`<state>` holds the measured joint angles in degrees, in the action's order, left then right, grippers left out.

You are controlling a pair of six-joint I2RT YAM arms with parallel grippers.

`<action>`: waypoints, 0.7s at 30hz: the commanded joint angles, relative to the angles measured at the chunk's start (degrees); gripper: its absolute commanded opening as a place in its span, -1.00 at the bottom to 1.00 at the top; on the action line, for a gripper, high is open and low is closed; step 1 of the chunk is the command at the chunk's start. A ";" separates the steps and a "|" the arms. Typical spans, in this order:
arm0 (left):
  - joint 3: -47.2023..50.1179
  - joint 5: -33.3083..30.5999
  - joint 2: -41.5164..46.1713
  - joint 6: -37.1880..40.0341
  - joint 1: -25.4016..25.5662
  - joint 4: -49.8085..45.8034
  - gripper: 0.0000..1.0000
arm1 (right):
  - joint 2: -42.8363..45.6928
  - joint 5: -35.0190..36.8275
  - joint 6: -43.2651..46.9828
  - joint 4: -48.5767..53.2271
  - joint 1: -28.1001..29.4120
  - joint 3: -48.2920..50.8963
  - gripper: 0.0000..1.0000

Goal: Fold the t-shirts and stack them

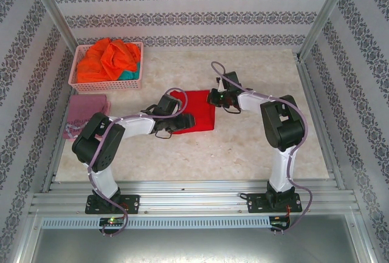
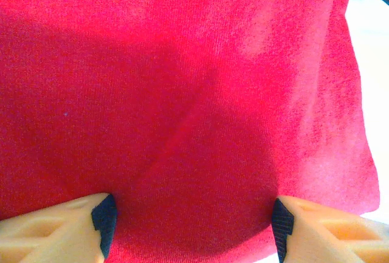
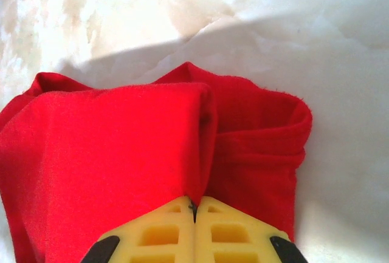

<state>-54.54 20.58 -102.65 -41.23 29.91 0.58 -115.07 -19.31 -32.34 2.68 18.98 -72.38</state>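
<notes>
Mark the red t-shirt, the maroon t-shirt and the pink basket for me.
red t-shirt [image 1: 200,112], top view, on its uncovered middle.
maroon t-shirt [image 1: 88,106], top view, on its upper face.
pink basket [image 1: 106,84], top view, on its near lattice wall.

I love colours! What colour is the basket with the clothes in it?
The basket is pink, clearest in the top view.

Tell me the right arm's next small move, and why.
Probably draw the pinched fold slightly outward to straighten the red t-shirt, then let go: the right fingers are shut on its edge, while the open left fingers sit on the cloth, seemingly pinning it.
</notes>
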 commanded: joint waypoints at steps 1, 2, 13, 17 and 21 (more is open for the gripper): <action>2.11 0.08 -1.95 -0.79 0.14 -3.36 0.41 | 1.61 8.61 2.35 3.14 -0.63 -1.82 -1.00; 2.16 0.07 -2.00 -0.88 0.19 -3.32 0.41 | 1.84 10.29 2.62 3.63 -0.77 -1.80 -1.00; -2.65 0.21 1.38 2.54 0.14 -7.79 0.81 | 3.91 8.72 2.46 -0.77 -0.04 0.65 -0.21; -5.26 2.06 5.32 3.62 0.13 -7.49 1.00 | 7.53 10.36 1.28 -3.17 0.10 3.73 0.17; -7.28 1.78 8.17 5.57 -2.81 -10.99 1.00 | 7.93 8.81 0.37 -3.23 0.21 4.93 0.31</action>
<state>-59.37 22.04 -97.91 -38.30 29.41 -6.44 -108.68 -10.74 -31.09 1.43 18.98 -68.82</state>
